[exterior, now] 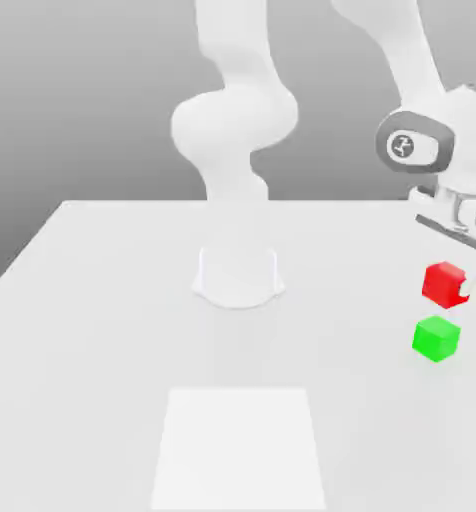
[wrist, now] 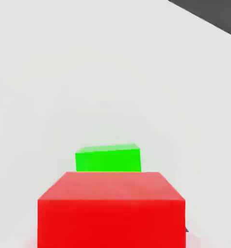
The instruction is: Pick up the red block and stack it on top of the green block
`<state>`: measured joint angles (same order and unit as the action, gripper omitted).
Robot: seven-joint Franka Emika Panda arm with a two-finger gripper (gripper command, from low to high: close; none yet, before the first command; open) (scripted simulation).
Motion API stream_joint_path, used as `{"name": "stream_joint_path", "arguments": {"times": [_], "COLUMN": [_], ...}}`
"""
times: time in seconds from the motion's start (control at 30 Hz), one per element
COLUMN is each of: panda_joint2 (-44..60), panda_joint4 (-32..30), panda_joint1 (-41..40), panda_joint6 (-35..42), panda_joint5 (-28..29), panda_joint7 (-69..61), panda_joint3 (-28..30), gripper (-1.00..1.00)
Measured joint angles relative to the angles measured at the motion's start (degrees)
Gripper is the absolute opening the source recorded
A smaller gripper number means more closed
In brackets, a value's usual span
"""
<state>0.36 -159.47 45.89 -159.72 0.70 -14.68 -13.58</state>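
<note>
The red block [exterior: 443, 283] is at the exterior view's far right, with a white fingertip [exterior: 466, 291] pressed against its right side. My gripper [exterior: 456, 289] reaches in from the right edge and is shut on the red block. The green block [exterior: 436, 338] rests on the white table just in front of and below the red one in that view, with a small gap between them. In the hand view the red block [wrist: 111, 208] sits close to the camera and the green block [wrist: 107, 158] lies just beyond it on the table.
The arm's round white base [exterior: 238, 276] stands mid-table, with its links rising behind. A paler rectangular patch [exterior: 240, 446] marks the table's near side. The table's left edge [exterior: 22, 250] slants away toward the back.
</note>
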Motion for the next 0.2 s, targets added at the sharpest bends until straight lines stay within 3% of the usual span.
{"name": "stream_joint_path", "arguments": {"times": [0.07,0.1,0.2], "panda_joint2": [4.09,5.36,5.36], "panda_joint4": [0.16,0.21,0.21], "panda_joint1": [0.58,0.85,0.85], "panda_joint6": [-3.82,-5.01,-5.01], "panda_joint5": [3.02,4.03,4.03], "panda_joint7": [2.12,2.84,2.84], "panda_joint3": [1.26,1.73,1.73], "gripper": [-1.00,1.00,1.00]}}
